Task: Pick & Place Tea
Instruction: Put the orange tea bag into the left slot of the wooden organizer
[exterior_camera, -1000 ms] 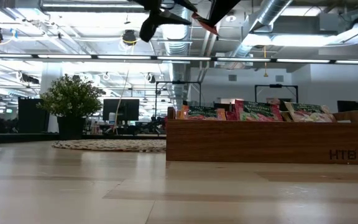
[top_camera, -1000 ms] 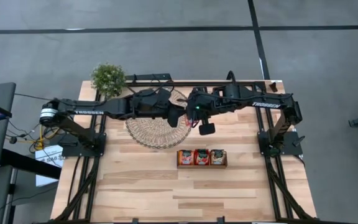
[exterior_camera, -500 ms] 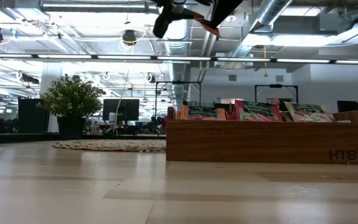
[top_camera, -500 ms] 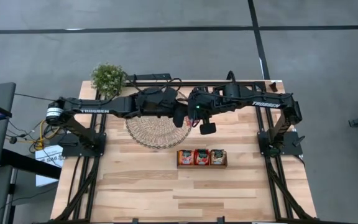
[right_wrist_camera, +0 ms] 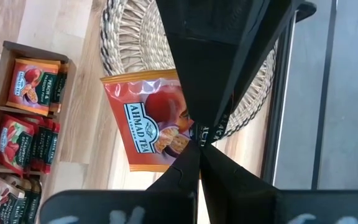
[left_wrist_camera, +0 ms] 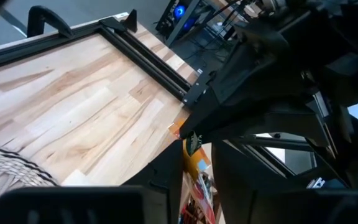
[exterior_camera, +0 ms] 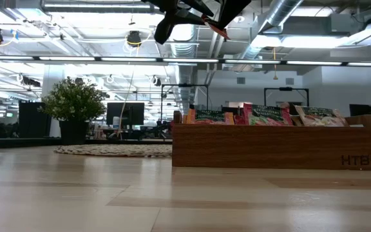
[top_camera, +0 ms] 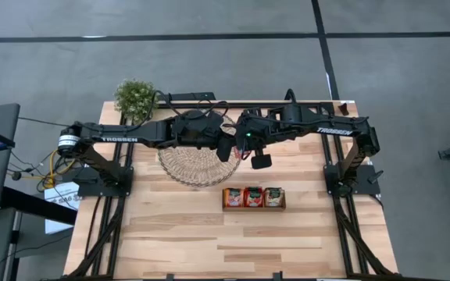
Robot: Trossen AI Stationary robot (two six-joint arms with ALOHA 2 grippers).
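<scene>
Right gripper (right_wrist_camera: 199, 144): you see it pinched tight on the corner of one red tea sachet (right_wrist_camera: 151, 118), held high in the air above the table (top_camera: 209, 234), over the near-right edge of the woven mat (top_camera: 190, 168).
Held sachet: you can read it flat-on in the right wrist view, orange border, fruit picture, dark label; in the low view it shows as a small red flap (exterior_camera: 214, 27) at the very top, well clear of the tabletop.
Left gripper (left_wrist_camera: 194, 168): you see it up in the air facing the right gripper, its two dark fingers (left_wrist_camera: 160, 177) either side of the same sachet's free edge (left_wrist_camera: 196, 180). They do not press on it yet, they only bracket it.
Arms: from above you see both stretched toward the middle of the table, meeting tip to tip over the mat's right side (top_camera: 237, 147).
Wooden tray (top_camera: 254, 206): it sits on the table nearer the front than the mat, apart from it, three compartments in a row.
Rest of the tea (top_camera: 253, 196): you see orange, red and cream sachets standing upright, one colour in each compartment, their tops above the tray wall in the low view (exterior_camera: 266, 115).
Plant (top_camera: 136, 97): a small green potted one at the back left corner, beside the mat.
</scene>
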